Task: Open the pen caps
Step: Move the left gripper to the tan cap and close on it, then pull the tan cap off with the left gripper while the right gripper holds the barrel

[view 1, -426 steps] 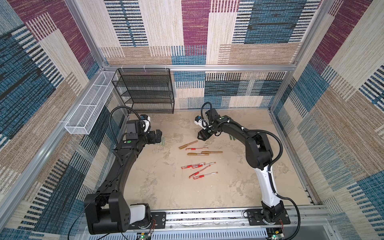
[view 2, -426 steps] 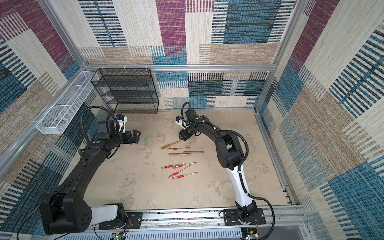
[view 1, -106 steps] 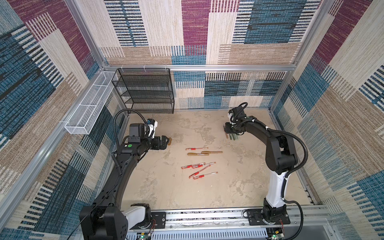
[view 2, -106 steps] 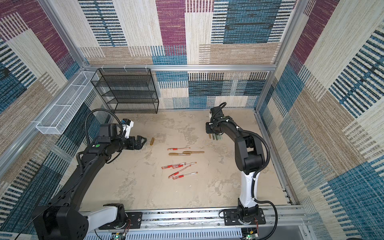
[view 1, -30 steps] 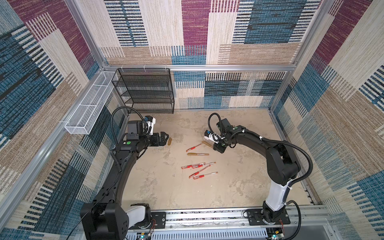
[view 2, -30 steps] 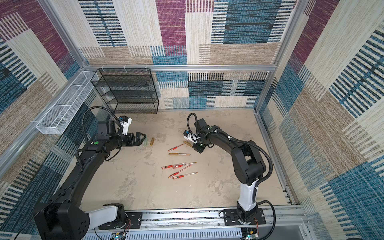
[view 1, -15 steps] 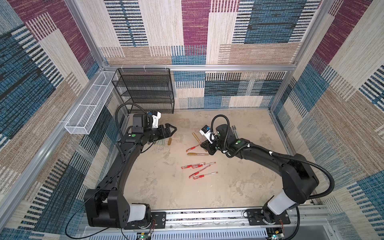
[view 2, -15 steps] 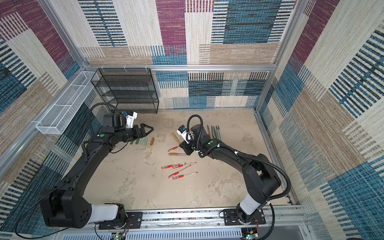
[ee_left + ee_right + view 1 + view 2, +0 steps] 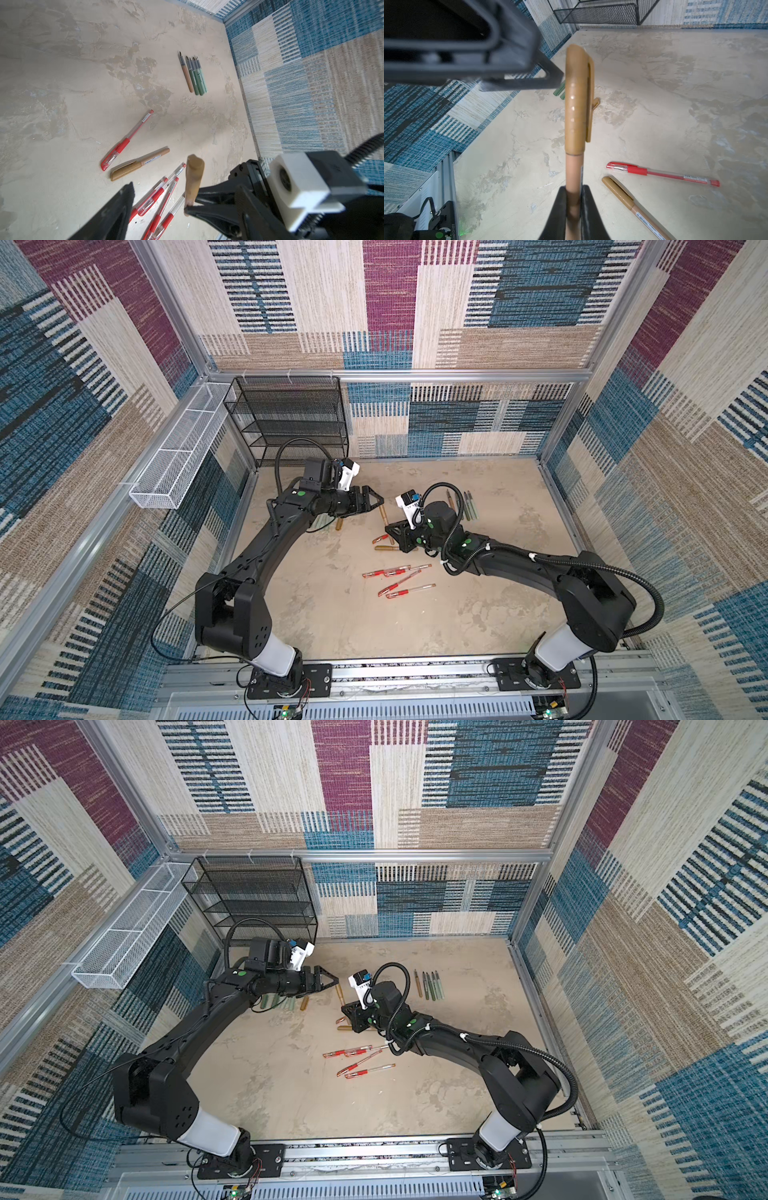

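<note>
My right gripper (image 9: 573, 199) is shut on the tan body of a gold pen (image 9: 384, 516), held off the floor. Its gold cap (image 9: 576, 99) is still on and points at my left gripper (image 9: 376, 502), which is open. One left finger (image 9: 550, 80) sits close beside the cap's end, and the cap's round end (image 9: 195, 166) shows next to the other finger (image 9: 122, 203). On the floor lie another capped gold pen (image 9: 388, 548), a capped red pen (image 9: 126, 141) and several more capped red pens (image 9: 399, 580). A loose gold cap (image 9: 339, 524) and green caps (image 9: 278, 1002) lie under the left arm.
Several uncapped pen bodies (image 9: 463, 504) lie in a row behind the right arm. A black mesh rack (image 9: 291, 418) stands at the back left, beside a white wire basket (image 9: 178, 460) on the left wall. Patterned walls close the cell on three sides.
The right gripper lifted the gold pen off the floor and swung its cap toward the left arm. The left gripper reached right to the cap and its jaws narrowed somewhat.
</note>
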